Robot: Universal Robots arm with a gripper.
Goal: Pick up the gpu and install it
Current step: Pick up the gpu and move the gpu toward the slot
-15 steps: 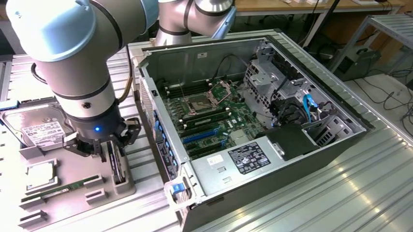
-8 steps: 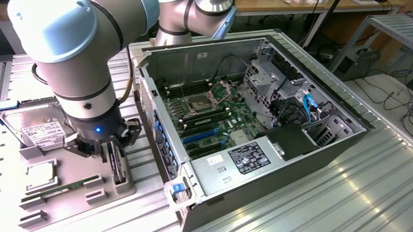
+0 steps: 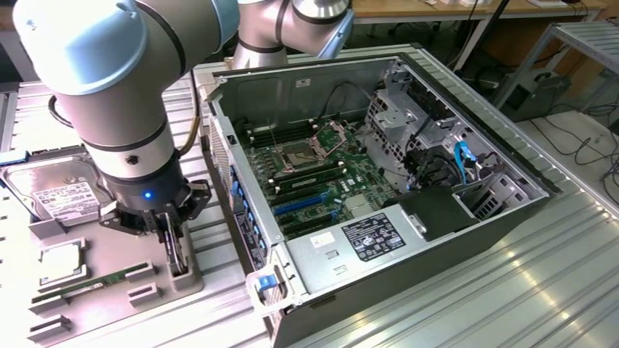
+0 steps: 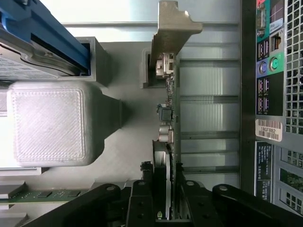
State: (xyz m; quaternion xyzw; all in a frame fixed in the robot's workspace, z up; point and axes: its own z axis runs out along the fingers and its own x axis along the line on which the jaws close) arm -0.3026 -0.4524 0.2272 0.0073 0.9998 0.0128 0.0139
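Note:
The gpu [image 3: 176,250] stands on edge in a slot of the grey parts holder [image 3: 193,279], on the exterior view's left beside the open computer case. My gripper [image 3: 168,226] has come straight down over its top edge. In the wrist view the gpu [image 4: 173,109] runs away from me edge-on, green board on one side, its silver bracket [image 4: 175,23] at the far end. My gripper [image 4: 165,191] straddles the near end, and its black fingers [image 4: 144,189] sit against both faces of the card. The card still rests in its slot.
The open computer case [image 3: 503,217] lies on its side, motherboard up, with blue expansion slots [image 3: 300,203] facing me. On the holder lie a hard drive [image 3: 58,192], a CPU [image 3: 60,262] and a RAM stick [image 3: 87,285]. The case's rear port panel [image 4: 272,94] is close beside the card.

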